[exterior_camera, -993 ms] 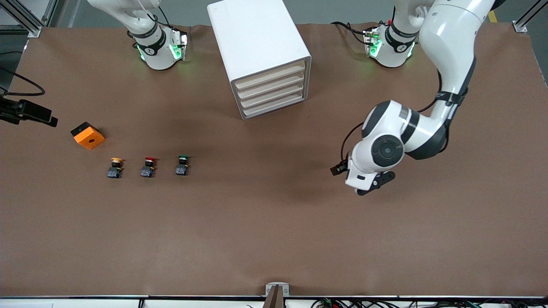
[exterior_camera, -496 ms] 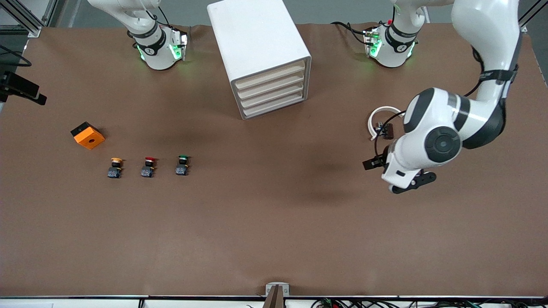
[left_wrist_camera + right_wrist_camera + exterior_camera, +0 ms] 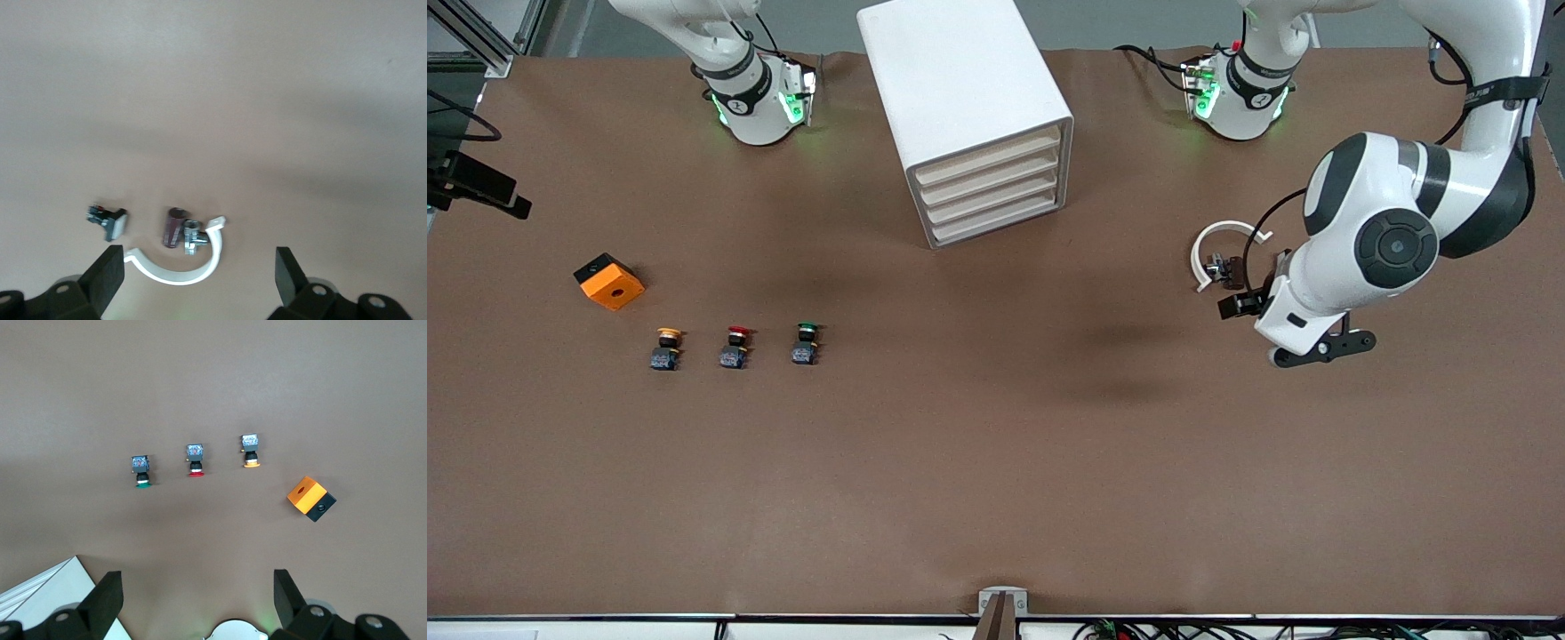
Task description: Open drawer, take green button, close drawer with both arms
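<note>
Beside the white clamp ring (image 3: 179, 270), the front and left wrist views show a small, perhaps metal, fitting (image 3: 109, 221); left gripper (image 3: 193, 277) and right gripper (image 3: 193, 597) both spread, empty.

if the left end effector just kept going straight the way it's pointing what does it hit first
Probably the white curved clip on the table. The left end effector, open, points down at the tabletop, and the clip lies between its fingers in the wrist view, with a small dark cylinder beside it. Depth is unclear.

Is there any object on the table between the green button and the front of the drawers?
Nothing visible. Only bare table lies between the green button and the cabinet; its drawers are all shut.
</note>
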### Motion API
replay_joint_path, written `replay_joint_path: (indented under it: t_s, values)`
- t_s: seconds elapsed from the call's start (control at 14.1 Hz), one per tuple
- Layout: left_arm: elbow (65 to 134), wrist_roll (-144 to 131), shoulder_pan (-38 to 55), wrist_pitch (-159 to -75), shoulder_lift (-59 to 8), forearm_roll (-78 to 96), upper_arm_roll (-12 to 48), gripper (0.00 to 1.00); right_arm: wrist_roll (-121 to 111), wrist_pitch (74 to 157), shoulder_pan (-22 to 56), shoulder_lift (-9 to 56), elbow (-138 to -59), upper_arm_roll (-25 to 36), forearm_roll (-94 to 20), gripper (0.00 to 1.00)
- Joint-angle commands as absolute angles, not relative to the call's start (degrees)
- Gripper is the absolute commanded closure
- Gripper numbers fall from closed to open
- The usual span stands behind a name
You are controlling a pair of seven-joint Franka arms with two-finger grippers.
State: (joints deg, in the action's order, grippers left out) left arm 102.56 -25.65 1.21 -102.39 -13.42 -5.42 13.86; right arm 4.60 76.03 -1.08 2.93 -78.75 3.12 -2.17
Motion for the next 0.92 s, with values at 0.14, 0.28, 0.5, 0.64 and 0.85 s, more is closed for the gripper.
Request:
replay_joint_path:
  t_s: [0.14,0.28,0.5,0.64,0.85]
  values:
    - [109.4,-14.1,5.0,-103.1,-5.6,-5.3,4.5,0.0,5.6,79.8,-1.9,-2.0,-86.3,2.5,-2.5,0.0]
    - [110.4,-9.4,5.9,-103.3,-3.5,-3.9,1.2,0.0,5.6,85.1,-2.0,-7.8,-94.9,2.5,-2.5,0.0]
    - [112.2,-3.8,5.9,-103.3,-0.3,-3.5,-1.5,0.0,5.5,85.5,-2.0,-8.8,-96.0,2.5,-2.5,0.0]
    - [112.7,-3.5,4.7,-102.9,2.2,-3.5,-1.2,0.0,5.0,85.1,-1.8,-8.5,-94.9,2.5,-2.5,0.0]
    - [112.7,-2.2,4.4,-101.3,5.2,-3.5,-1.1,0.0,5.0,85.3,-1.7,-8.5,-94.7,2.2,-1.9,0.0]
